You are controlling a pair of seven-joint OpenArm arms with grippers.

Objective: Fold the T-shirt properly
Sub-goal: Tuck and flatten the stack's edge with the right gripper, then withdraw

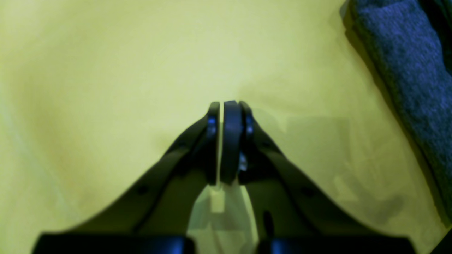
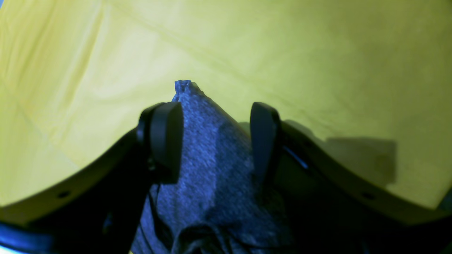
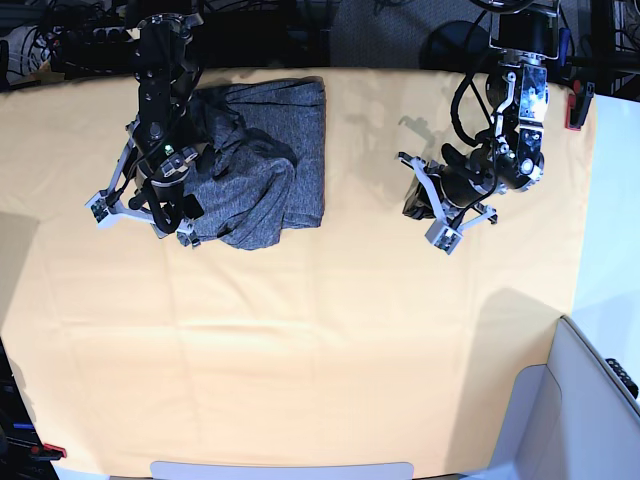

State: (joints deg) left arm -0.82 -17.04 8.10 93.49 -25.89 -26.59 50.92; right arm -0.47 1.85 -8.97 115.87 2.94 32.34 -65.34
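Note:
The heather-grey T-shirt (image 3: pixel 270 150) lies bunched and partly folded at the back left of the yellow-orange table cloth (image 3: pixel 300 350). My right gripper (image 3: pixel 180 212) is at the shirt's front left edge. In the right wrist view its pads (image 2: pixel 166 134) stand apart with the T-shirt (image 2: pixel 212 176) lying below them, so my right gripper (image 2: pixel 215 109) holds nothing. My left gripper (image 3: pixel 412 205) hovers over bare cloth to the right of the shirt. Close up, my left gripper (image 1: pixel 227 104) is shut and holds nothing, with the T-shirt's edge (image 1: pixel 406 53) at the upper right.
A grey-white panel (image 3: pixel 570 400) fills the front right corner, and a pale strip (image 3: pixel 280 470) runs along the front edge. A red clamp (image 3: pixel 575 110) sits at the table's right edge. Dark cables and gear (image 3: pixel 80 30) line the back.

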